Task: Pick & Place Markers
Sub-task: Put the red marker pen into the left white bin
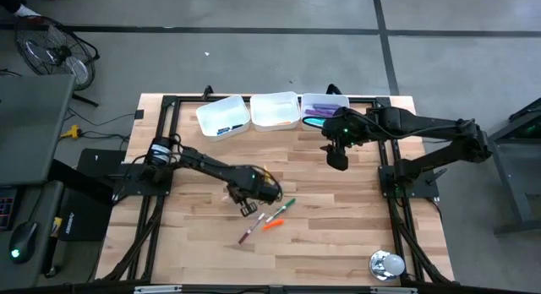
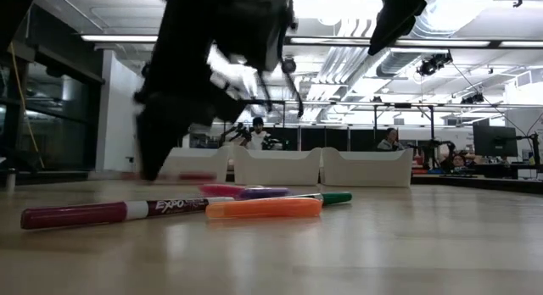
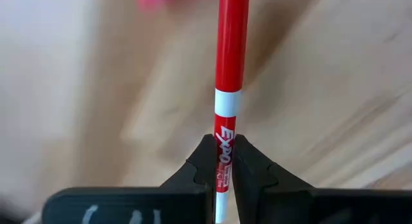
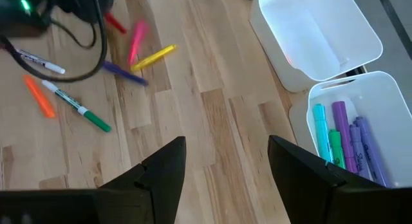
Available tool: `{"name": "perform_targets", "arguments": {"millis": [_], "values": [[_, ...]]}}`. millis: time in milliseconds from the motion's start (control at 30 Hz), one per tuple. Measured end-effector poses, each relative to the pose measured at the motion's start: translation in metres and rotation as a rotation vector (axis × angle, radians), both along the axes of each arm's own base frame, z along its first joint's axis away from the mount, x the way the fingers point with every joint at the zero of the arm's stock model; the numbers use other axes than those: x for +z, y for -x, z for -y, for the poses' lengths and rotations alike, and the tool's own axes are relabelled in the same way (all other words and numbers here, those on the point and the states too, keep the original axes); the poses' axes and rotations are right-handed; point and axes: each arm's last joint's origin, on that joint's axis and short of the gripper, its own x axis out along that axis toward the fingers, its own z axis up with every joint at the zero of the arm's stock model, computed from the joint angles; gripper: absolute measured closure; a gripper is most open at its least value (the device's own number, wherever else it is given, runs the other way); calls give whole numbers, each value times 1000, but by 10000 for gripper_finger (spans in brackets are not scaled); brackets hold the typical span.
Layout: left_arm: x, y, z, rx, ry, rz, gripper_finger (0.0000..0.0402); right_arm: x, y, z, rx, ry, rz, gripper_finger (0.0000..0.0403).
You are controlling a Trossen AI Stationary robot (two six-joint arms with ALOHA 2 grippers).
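Observation:
My left gripper (image 1: 247, 206) is at mid-table, shut on a red marker (image 3: 231, 50) with a white band. Close by on the wood lie a green-capped white marker (image 1: 284, 207), an orange one (image 1: 270, 223) and a purple-capped white one (image 1: 248, 233). The right wrist view also shows pink (image 4: 136, 40), yellow (image 4: 154, 57) and purple (image 4: 122, 72) markers lying flat. My right gripper (image 4: 225, 147) is open over bare wood, in front of the right tray (image 1: 324, 106). That tray holds teal, green and purple markers (image 4: 341, 137). My left gripper pinches the red marker between its two fingers on the barrel's printed part (image 3: 226, 141), just below the white band. The fingers (image 3: 205, 161) lie across the marker, which sticks out on both sides of them. Whether it is clear of the table cannot be told.
Three white trays sit in a row at the far edge: left tray (image 1: 224, 117), middle tray (image 1: 275, 111) and the right one. A shiny round object (image 1: 387, 264) sits near the table's near right corner. Bare wood lies between the two grippers.

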Motion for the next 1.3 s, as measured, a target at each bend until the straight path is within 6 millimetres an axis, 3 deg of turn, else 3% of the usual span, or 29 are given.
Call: {"name": "perform_targets", "arguments": {"millis": [133, 300, 633, 967, 1300], "values": [[21, -7, -18, -17, -30, 2, 385, 0, 0, 0, 0, 0, 0, 194], [48, -8, -55, -23, -81, -17, 385, 0, 0, 0, -7, 9, -1, 194], [77, 14, -145, 8, -166, -93, 385, 0, 0, 1, -31, 4, 3, 194], [83, 43, -222, 26, -155, -129, 385, 0, -1, 1, -37, 3, 12, 194], [82, 51, -269, -63, -157, -11, 385, 1, 0, 2, -75, 27, 12, 194]]}}
